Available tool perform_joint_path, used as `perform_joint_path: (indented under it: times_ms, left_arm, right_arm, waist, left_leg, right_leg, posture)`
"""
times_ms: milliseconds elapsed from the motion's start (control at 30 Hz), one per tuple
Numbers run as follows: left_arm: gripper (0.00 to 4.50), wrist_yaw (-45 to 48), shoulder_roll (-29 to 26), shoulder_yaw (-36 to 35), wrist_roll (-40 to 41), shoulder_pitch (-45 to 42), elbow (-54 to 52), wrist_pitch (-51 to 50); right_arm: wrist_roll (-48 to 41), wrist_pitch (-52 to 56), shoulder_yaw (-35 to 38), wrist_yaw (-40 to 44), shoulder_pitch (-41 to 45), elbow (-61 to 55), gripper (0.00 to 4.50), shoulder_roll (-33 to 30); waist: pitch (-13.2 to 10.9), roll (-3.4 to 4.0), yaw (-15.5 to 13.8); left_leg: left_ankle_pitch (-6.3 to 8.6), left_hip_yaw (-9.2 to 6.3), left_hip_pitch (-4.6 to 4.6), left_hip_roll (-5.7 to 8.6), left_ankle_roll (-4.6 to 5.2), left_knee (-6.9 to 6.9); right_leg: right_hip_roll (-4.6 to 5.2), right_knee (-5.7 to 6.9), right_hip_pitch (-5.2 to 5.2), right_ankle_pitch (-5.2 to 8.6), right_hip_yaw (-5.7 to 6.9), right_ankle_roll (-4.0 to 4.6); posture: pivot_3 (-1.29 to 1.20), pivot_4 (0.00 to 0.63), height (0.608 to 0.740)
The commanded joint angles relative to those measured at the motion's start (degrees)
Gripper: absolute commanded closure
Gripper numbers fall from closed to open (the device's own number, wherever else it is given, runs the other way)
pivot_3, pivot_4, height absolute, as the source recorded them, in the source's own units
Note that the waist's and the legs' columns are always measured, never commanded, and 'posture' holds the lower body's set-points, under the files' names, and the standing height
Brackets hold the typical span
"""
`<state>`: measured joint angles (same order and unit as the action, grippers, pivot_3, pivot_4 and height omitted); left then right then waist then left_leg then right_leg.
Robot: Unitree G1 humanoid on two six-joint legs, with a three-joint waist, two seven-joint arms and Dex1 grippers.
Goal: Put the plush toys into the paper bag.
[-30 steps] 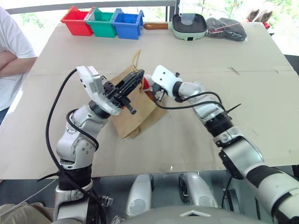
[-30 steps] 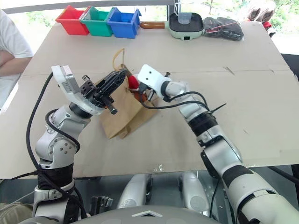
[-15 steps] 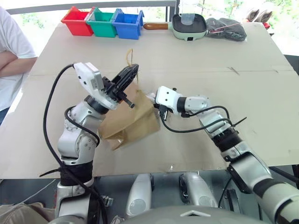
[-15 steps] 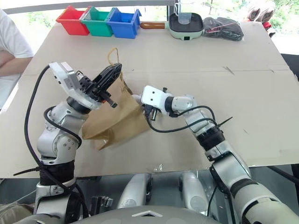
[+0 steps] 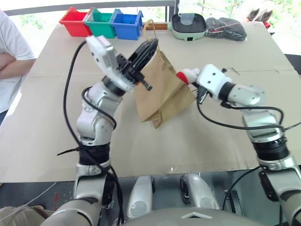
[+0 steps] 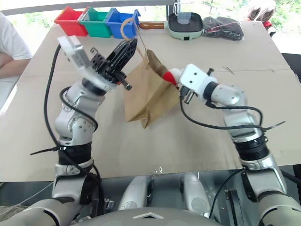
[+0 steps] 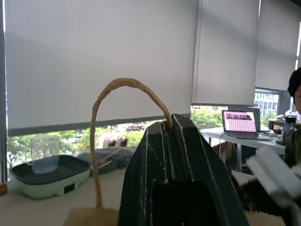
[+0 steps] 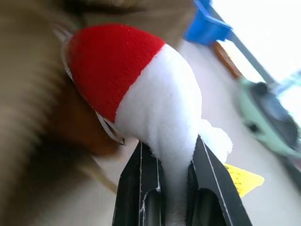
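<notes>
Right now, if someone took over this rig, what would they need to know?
Left claw: shut on a handle of the paper bag, holding it lifted and tilted over the table.
Right claw: shut on the white plush toy, red end toward the bag, beside its upper edge.
Done: neither toy can be seen inside the bag.
Left: get the white toy into the bag, release, then find the orange-brown toy.

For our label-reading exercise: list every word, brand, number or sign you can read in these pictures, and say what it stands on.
None can be read.
Laptop screen: pink display, too small to read.
Yellow tag on the white toy: no legible print.
Paper bag, bins, green cooker: no lettering visible.
</notes>
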<state>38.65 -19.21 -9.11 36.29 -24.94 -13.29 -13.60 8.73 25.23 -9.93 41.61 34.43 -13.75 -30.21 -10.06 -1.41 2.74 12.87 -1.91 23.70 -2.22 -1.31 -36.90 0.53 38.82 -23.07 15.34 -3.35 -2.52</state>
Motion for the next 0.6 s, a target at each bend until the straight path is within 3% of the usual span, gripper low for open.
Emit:
perform_joint_path:
  times_ms: [33,300,600]
  left_arm:
    - [4.50,0.1,-2.0,-2.9,1.4,4.5,-4.4,0.0]
    - [4.50,-1.1,-2.9,-5.7,2.6,15.0,-10.5,0.5]
    - [4.50,-4.5,-2.7,-6.4,3.3,18.1,-14.2,0.7]
  right_arm:
    - [-0.2,-2.5,0.3,0.5,0.1,-4.0,4.48,-1.5]
    - [-1.2,-6.8,-4.0,4.2,6.2,0.8,4.48,-1.2]
    - [-0.3,-24.1,-12.8,13.6,11.8,9.4,4.48,-1.0]
  waist:
    - [0.0,-0.01,-0.1]
    - [0.0,-0.01,-0.8]
    - [0.0,-0.01,-0.7]
  left_leg:
    - [0.00,-0.03,0.02,0.00,0.00,0.01]
    - [0.00,0.01,0.14,0.10,0.01,-0.17]
    - [0.00,-0.04,0.12,0.08,0.00,-0.19]
  right_leg:
    - [-0.01,0.00,-0.02,0.00,0.02,0.00]
    - [0.13,0.00,-0.01,-0.01,0.06,-0.01]
    - [0.13,0.00,0.03,0.00,0.14,-0.01]
  posture:
    - [0.00,0.150,0.740]
    - [0.00,0.150,0.740]
    - [0.00,0.150,0.740]
